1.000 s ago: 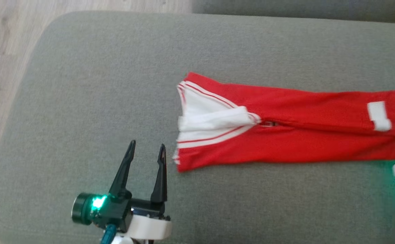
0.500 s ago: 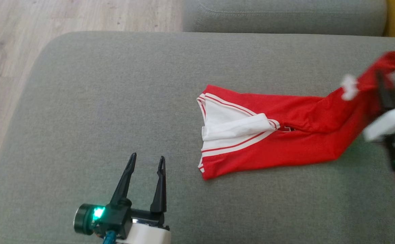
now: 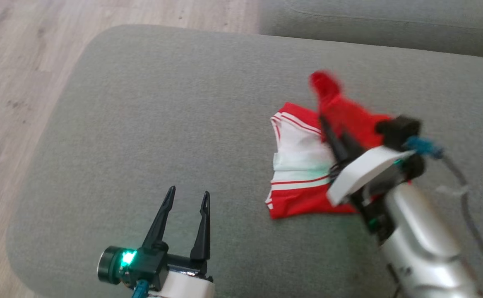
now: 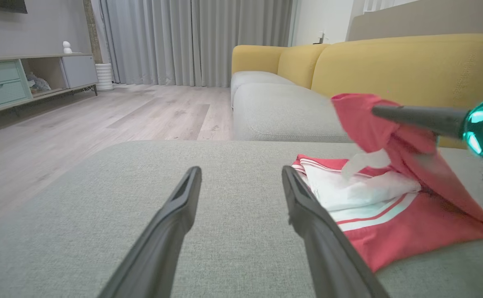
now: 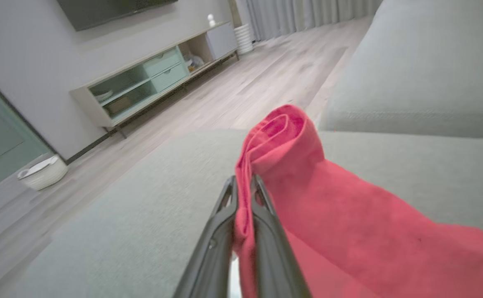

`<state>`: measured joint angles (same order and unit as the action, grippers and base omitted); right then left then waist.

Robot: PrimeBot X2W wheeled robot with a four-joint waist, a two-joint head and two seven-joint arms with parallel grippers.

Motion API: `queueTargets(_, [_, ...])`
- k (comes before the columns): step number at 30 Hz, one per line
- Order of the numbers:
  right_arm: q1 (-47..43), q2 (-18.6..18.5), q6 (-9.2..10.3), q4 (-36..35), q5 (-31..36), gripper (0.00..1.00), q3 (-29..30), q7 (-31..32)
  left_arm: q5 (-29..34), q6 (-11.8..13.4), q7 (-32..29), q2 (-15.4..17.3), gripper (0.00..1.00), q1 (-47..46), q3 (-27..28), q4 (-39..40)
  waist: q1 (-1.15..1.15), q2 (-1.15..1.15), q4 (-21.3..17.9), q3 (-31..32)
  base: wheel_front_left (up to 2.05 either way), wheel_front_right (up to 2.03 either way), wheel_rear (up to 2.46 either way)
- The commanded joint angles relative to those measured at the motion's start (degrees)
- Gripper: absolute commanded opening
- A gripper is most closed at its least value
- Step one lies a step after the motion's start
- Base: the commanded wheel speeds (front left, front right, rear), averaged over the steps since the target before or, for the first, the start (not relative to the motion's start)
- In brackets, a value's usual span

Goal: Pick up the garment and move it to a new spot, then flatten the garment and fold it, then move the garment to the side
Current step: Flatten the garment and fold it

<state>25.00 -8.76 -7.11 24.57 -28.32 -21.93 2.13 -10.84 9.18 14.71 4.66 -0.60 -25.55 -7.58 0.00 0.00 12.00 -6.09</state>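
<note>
Folding the garment is the step in hand, as I judge it. Your right tool is closed firmly on one red end of it, and this end hangs raised above the part with the white panel. In the right wrist view the cloth is pinched between both fingers, and a small roll of it stands above the tips. The rest of the garment lies on the grey sofa seat, in its right half, with the white part turned to the left. Your left tool is wide open and holds nothing. It hovers low over the seat, near the front left corner of the garment but apart from it.

For the next move, I think you must carry the raised end across to the white end, lower it until the two edges meet, and only then open the right tool. The cloth looks thin and soft, so the lower layer may slide with it. The left tool is well placed to press that near corner down. Mind also the small white patch under the raised end, which may tuck in.
</note>
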Motion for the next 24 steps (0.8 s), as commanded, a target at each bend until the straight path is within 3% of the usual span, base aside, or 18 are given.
queueTargets(1, [0.0,2.0,-0.37,-1.2,0.4,0.00,-1.5,-0.2,0.6,-0.2,0.3,-0.8,1.00,-1.8,2.5,1.4,0.00,0.00,1.0,-0.1,0.00,0.00,0.00])
queueTargets(3, [-0.6,3.6,-0.37,0.0,0.3,0.00,-3.4,0.2,0.8,-0.4,0.3,-0.9,1.00,-1.8,2.7,1.2,0.00,0.00,1.5,-0.2,0.00,0.00,0.00])
queueTargets(4, [-0.8,4.2,-0.37,0.6,0.2,0.27,-4.3,0.4,0.9,-0.5,0.3,-1.0,1.00,-1.8,2.8,1.1,0.00,0.00,1.7,-0.2,0.00,0.00,0.00])
queueTargets(5, [-0.8,4.7,-0.37,1.2,0.1,1.00,-4.7,0.3,0.9,-0.6,0.3,-1.1,1.00,-1.8,2.9,1.0,0.00,0.00,1.9,-0.2,0.00,0.00,0.00])
queueTargets(12, [-1.5,5.7,-0.37,0.0,-1.1,1.00,1.0,-7.6,1.0,-0.5,0.3,-1.5,1.00,-1.4,4.3,0.6,0.00,0.00,0.4,0.8,0.00,0.00,0.00])
queueTargets(19, [-10.5,0.1,-0.37,-1.3,2.1,1.00,7.6,-16.0,-0.2,-1.2,0.3,-1.6,1.00,1.0,5.7,-1.5,0.00,0.00,-3.5,6.3,0.00,0.00,0.00])
queueTargets(24, [-18.9,-1.3,-0.37,-5.3,5.5,1.00,12.9,-17.1,-1.2,-1.3,0.3,-1.7,1.00,2.4,7.9,-2.3,0.00,0.00,-6.6,9.0,0.00,0.00,0.00])
